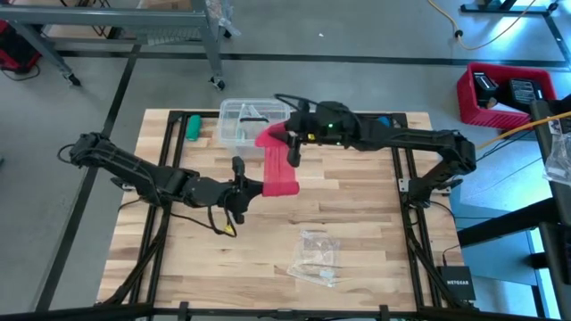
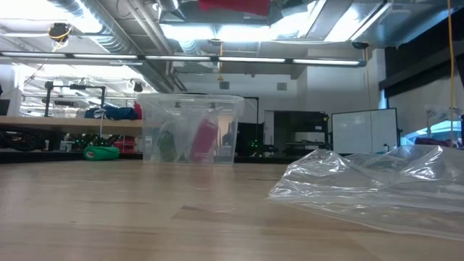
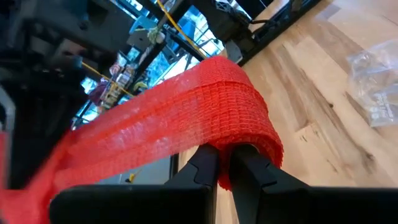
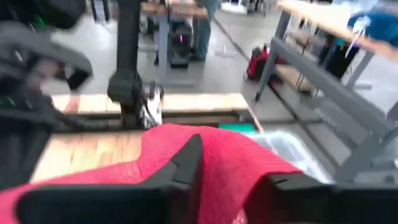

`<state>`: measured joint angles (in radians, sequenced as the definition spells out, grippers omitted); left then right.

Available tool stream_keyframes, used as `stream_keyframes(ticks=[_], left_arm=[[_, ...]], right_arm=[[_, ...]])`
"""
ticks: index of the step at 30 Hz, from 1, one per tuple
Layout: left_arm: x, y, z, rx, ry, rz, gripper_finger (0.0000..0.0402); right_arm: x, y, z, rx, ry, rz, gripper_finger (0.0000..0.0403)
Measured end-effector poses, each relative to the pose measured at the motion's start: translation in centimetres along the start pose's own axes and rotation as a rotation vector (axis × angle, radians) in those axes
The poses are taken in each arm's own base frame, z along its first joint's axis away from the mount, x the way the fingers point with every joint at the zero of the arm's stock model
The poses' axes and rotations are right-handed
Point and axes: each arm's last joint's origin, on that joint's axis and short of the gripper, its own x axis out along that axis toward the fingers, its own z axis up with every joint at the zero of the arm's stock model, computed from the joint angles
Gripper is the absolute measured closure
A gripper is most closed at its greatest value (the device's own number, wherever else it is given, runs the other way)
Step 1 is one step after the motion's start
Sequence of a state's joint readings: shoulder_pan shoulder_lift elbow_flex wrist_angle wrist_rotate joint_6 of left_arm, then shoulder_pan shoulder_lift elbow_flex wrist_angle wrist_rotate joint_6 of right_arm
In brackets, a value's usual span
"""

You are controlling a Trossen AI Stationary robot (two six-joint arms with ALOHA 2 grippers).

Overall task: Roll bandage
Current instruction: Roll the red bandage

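Red bandage (image 1: 279,163) pinched in left fingers (image 3: 205,168); right fingers (image 4: 186,163) apparently parted over it

Left gripper (image 3: 225,163) pinches its fingers shut; right gripper (image 4: 233,171) faces it, fingers slightly parted.
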<state>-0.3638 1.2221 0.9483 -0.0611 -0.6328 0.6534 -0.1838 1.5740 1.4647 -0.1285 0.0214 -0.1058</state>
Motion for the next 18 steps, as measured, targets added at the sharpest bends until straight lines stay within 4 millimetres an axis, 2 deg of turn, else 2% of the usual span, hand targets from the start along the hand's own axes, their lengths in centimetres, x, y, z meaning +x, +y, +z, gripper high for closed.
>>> stream_keyframes(ticks=[6, 10, 14, 18], left_arm=[[0.0, -0.1, -0.1, -0.047, 0.011, -0.010, 0.0384], [0.1, 0.0, -0.2, -0.132, 0.016, -0.005, 0.0384], [0.2, 0.1, -0.4, -0.182, 0.022, -0.003, 0.0384], [0.3, 0.1, -0.6, -0.273, 0.041, -0.010, 0.0384]], right_arm=[[0.4, 0.1, -0.9, 0.002, 0.070, -0.008, 0.0205], [0.3, 0.1, -1.2, 0.025, 0.106, 0.001, 0.0153], [1.0, 0.3, -2.4, 0.025, 0.192, 0.017, 0.0123], [1.1, 0.4, -2.9, 0.037, 0.233, 0.050, 0.0114]])
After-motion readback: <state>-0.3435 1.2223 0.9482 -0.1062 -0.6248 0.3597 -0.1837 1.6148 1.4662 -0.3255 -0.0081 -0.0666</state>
